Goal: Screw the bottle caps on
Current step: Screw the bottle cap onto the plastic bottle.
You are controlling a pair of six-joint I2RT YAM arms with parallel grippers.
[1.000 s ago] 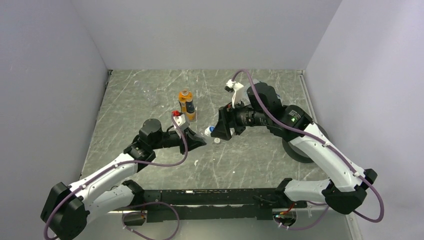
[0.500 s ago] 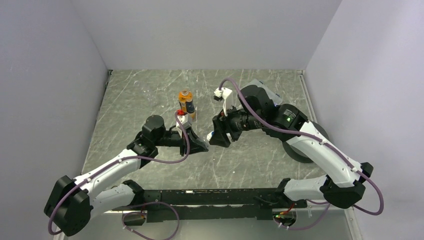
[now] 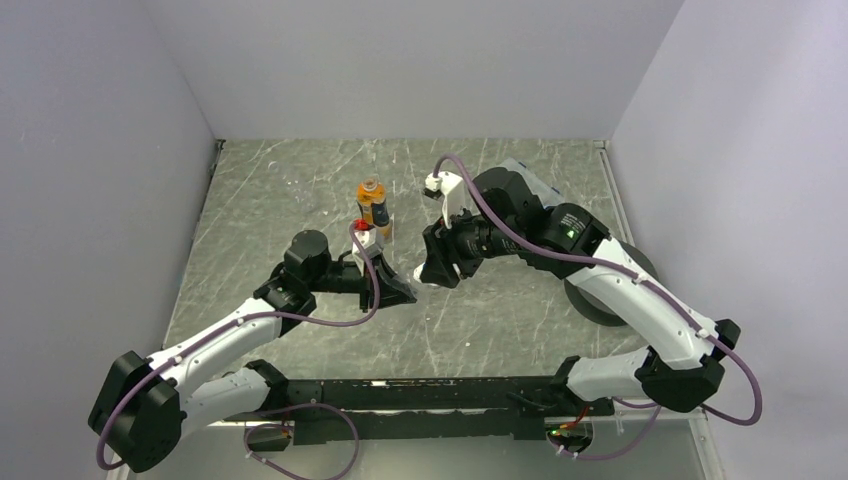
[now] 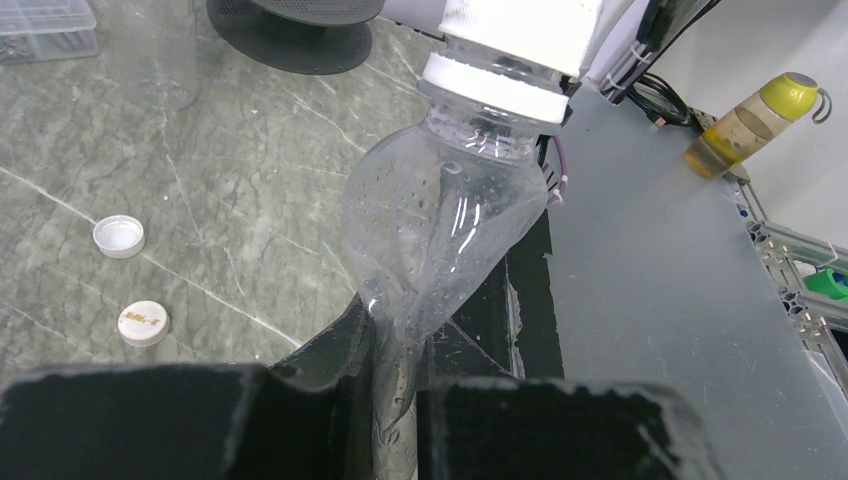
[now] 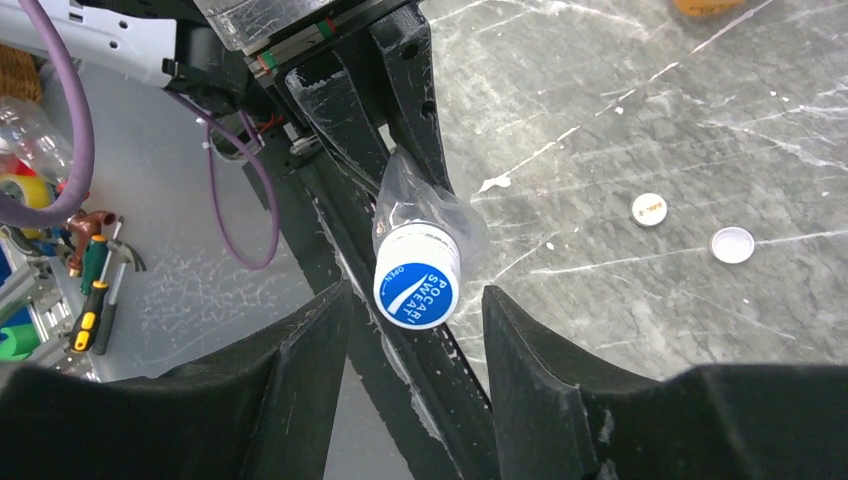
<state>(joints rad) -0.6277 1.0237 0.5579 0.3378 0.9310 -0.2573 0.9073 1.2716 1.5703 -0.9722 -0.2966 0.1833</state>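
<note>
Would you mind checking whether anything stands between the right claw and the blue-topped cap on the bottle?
Nothing visible does. The blue-topped cap sits on the crushed clear bottle held by the left claw. It lies directly between the open fingers of the right claw, with bare gaps on both sides.

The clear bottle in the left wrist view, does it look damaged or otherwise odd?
Yes. The clear bottle is crushed: its body is creased and flattened toward the bottom, where the left fingers pinch it. Only the shoulder just under the cap looks round.
</note>
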